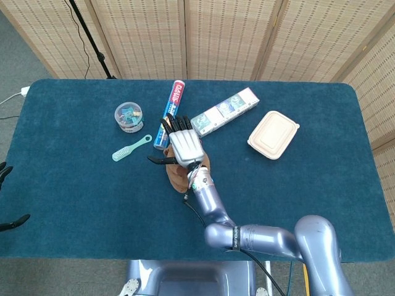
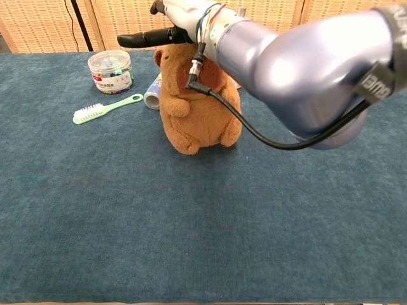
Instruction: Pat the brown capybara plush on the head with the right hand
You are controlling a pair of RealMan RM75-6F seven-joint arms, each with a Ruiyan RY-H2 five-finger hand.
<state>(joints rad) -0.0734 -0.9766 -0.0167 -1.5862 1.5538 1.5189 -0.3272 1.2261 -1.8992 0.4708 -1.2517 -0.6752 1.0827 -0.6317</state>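
The brown capybara plush (image 2: 198, 117) stands upright near the middle of the blue table (image 2: 191, 229), facing the chest camera. In the head view only parts of it show around my right hand (image 1: 182, 145). That hand lies flat, palm down, fingers stretched out over the plush's head and holding nothing. In the chest view the right hand (image 2: 175, 14) sits at the top of the head, its thumb pointing left; whether it touches is hard to tell. My left hand (image 1: 8, 203) shows only as dark fingers, spread and empty, at the far left edge.
Behind the plush lie a roll of plastic wrap, a clear round jar (image 1: 128, 116), a green toothbrush (image 1: 131, 148), a long printed box (image 1: 224, 110) and a beige lidded container (image 1: 273, 134). My right forearm (image 2: 299, 70) fills the upper right of the chest view.
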